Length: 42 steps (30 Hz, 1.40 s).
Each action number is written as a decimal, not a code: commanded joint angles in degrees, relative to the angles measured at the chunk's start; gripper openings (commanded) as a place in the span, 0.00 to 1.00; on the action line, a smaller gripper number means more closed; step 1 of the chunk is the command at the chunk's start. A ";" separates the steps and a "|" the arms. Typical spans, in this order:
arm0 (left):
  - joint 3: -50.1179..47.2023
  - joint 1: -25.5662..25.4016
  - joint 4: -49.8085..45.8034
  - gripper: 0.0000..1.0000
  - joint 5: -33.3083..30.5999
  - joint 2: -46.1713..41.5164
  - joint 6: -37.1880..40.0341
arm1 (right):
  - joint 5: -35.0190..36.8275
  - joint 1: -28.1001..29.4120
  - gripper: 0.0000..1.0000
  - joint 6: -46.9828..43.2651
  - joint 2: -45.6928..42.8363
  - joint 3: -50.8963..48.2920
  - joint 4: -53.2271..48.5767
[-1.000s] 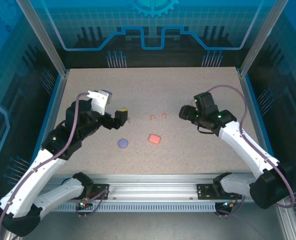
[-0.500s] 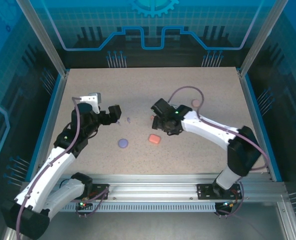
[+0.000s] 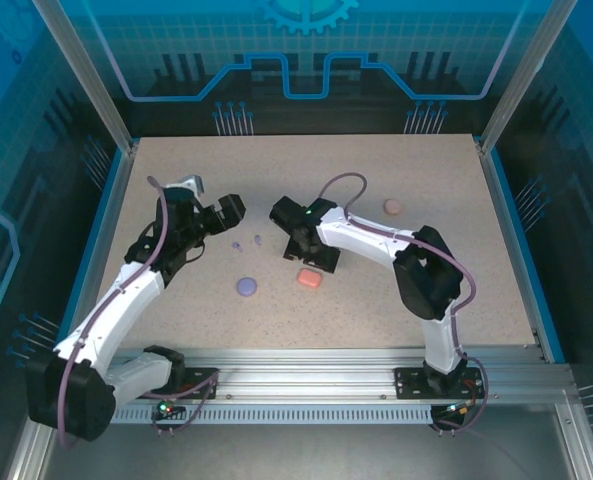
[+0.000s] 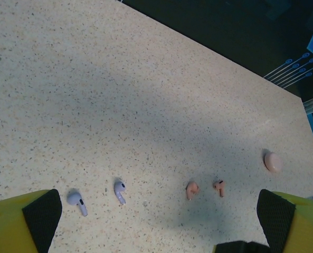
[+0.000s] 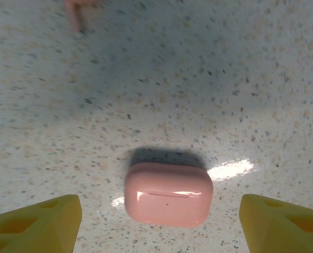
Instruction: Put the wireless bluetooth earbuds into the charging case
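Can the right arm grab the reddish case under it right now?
Probably yes. The right arm's open fingers hang just above the coral-red case, one on each side, with nothing in between.

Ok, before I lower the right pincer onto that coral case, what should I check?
1. Right pincer open and empty: ok.
2. Coral charging case lies between its fingers: ok.
3. Case lid open to take earbuds: not ok, it is shut.
4. Left pincer open and empty: ok.
5. Two lavender earbuds lying loose ahead of it, apart from each other: ok.
6. Two coral earbuds lying loose, outside any case: ok.
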 commanded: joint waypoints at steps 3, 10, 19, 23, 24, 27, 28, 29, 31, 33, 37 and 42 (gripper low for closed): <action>2.05 3.30 3.63 0.99 5.10 2.08 -4.56 | -2.54 0.24 0.79 3.87 2.91 1.81 -2.83; 2.58 5.93 4.07 0.99 8.87 2.89 -4.92 | -4.30 0.57 0.79 3.80 4.73 1.22 -1.39; 2.61 6.28 4.94 0.99 11.35 3.38 -5.60 | -5.92 0.91 0.80 4.39 5.50 -0.75 0.40; 2.64 6.28 4.99 0.99 11.91 3.17 -5.75 | -6.01 0.90 0.80 4.36 5.50 -1.67 0.84; 2.55 6.28 4.96 0.99 11.96 3.03 -5.70 | -6.14 0.90 0.80 4.36 5.54 -1.91 1.01; 2.49 6.28 5.04 0.99 12.25 3.03 -5.95 | -6.57 0.83 0.80 4.27 5.78 -2.61 1.64; 2.50 6.28 5.11 0.99 12.37 3.12 -6.04 | -6.61 0.75 0.80 4.23 6.00 -2.82 1.99; 2.46 6.28 5.20 0.99 12.42 3.15 -6.12 | -6.74 0.70 0.80 4.24 6.10 -2.99 2.20; 2.42 6.28 5.19 0.99 12.52 3.14 -6.18 | -6.85 0.57 0.80 4.12 6.36 -3.24 2.53; 2.49 6.28 5.24 0.99 12.76 3.09 -6.22 | -6.90 0.40 0.79 3.94 6.46 -3.49 2.79; 2.67 6.28 5.43 0.99 13.04 3.07 -6.48 | -7.05 0.04 0.78 3.60 6.80 -3.90 3.64; 2.66 6.28 5.63 0.99 13.65 3.29 -6.68 | -6.99 -0.50 0.77 3.31 7.34 -4.33 4.26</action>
